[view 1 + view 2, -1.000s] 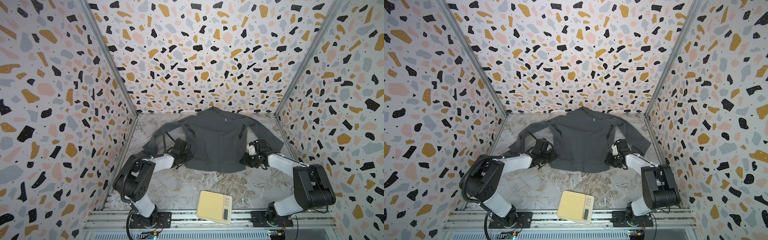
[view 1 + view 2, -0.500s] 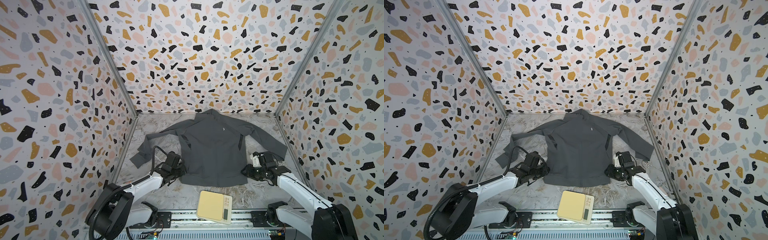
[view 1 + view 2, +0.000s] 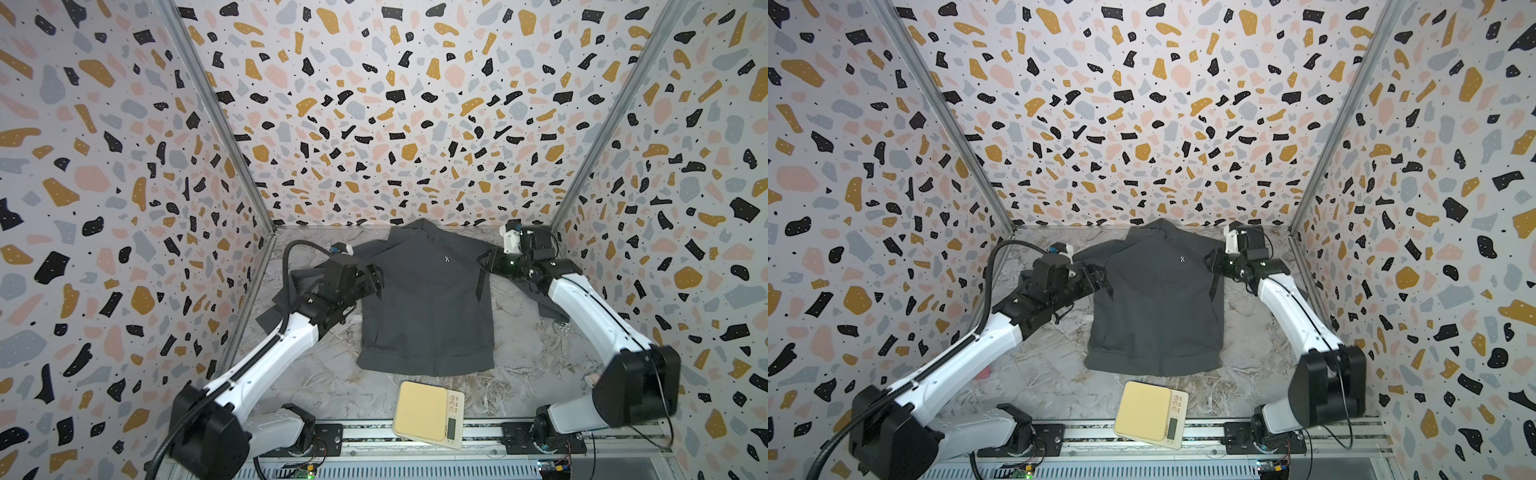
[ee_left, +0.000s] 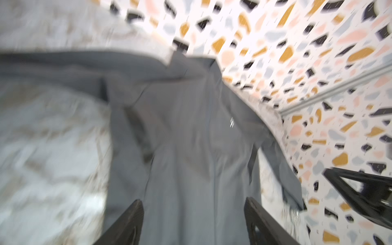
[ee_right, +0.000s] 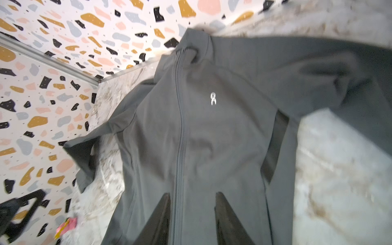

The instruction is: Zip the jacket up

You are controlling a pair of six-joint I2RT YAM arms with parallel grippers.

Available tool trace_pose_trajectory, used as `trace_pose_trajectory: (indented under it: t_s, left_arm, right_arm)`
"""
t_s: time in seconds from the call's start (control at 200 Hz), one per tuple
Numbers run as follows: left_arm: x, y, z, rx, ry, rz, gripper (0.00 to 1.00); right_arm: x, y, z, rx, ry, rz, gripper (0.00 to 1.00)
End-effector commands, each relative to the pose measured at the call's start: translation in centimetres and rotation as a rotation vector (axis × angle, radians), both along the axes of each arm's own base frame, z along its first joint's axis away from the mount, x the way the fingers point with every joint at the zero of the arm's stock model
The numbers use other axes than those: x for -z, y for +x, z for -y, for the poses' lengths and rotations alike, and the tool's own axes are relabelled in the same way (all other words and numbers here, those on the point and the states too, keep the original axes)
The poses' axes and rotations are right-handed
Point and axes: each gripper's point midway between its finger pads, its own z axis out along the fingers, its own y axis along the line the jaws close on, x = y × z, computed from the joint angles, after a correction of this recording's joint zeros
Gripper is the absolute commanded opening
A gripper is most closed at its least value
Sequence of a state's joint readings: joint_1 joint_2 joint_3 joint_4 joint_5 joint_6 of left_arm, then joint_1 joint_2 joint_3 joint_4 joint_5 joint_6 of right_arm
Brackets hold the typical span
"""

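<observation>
**Two tools stand open over a jacket that looks zipped**

Both top views show the charcoal jacket lying front-up and flat on the marbled tabletop. Its collar points toward the back wall, and its hem is near a cream kitchen scale at the front edge. The front panels meet along the middle with no gap visible. The left tool hangs at the jacket's shoulder on its side, and the right tool at the opposite shoulder. Whether either touches cloth cannot be told from here.

From the left wrist, the picture is blurred. The left tool has its fingers spread wide with nothing between them, and the jacket lies beyond.

From the right wrist, the right tool shows a narrower gap, its fingers apart and empty. The zip runs as one closed line from between them, past the white chest logo and into the stand-up collar.

Judged from this, the zipping appears done up to the collar. The slider is too small to pick out, so the very top cannot be confirmed. What seems next is to bring both tools down onto the jacket's shoulders.
</observation>
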State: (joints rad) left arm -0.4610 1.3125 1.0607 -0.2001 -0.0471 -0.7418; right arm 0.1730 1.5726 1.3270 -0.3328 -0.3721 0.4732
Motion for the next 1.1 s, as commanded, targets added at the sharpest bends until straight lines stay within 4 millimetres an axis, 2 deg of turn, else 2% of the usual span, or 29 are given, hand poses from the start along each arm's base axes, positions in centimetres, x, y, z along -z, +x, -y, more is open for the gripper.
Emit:
trace_pose_trajectory:
  t_s: [0.0,0.08,0.105,0.175,0.255,0.36,0.496,0.586,0.666,0.791,0.986,1.096]
  left_arm:
    - [2.6,5.7,1.4,0.014,0.068,-0.016,0.75]
    - [5.5,10.7,2.9,0.022,0.057,-0.078,0.68]
    - [6.1,12.3,3.3,0.027,0.053,-0.087,0.64]
    - [9.4,16.0,4.4,0.022,0.049,-0.140,0.55]
    - [12.0,19.3,4.8,0.001,0.045,-0.153,0.48]
    - [15.7,21.7,3.6,-0.061,0.030,-0.187,0.38]
    - [20.6,22.3,1.1,-0.123,0.027,-0.261,0.28]
    - [22.4,22.0,-1.0,-0.170,0.038,-0.290,0.20]
    - [23.6,21.6,-2.6,-0.199,0.042,-0.310,0.19]
    - [24.0,21.4,-4.9,-0.241,0.043,-0.318,0.18]
    - [23.2,21.3,-7.7,-0.292,0.049,-0.300,0.16]
    - [22.2,21.6,-8.4,-0.296,0.038,-0.261,0.14]
  right_arm:
    - [2.7,6.5,-0.2,-0.019,0.024,0.015,0.27]
    - [4.5,11.4,-0.7,-0.019,0.046,0.017,0.21]
    - [5.4,12.5,-0.8,-0.017,0.056,0.003,0.20]
    - [7.3,15.7,-1.5,-0.025,0.090,-0.015,0.18]
    - [9.9,18.1,-2.2,-0.028,0.116,-0.056,0.15]
    - [13.7,19.6,-2.3,0.003,0.142,-0.126,0.11]
    - [18.2,19.3,-2.1,0.050,0.166,-0.204,0.07]
    - [20.3,18.8,-1.6,0.086,0.184,-0.235,0.04]
    - [21.5,18.4,-0.5,0.127,0.212,-0.253,0.01]
    - [22.1,18.3,1.6,0.180,0.241,-0.246,0.00]
    - [22.5,18.5,5.4,0.223,0.255,-0.230,0.00]
    - [21.6,18.8,7.2,0.217,0.257,-0.193,0.00]
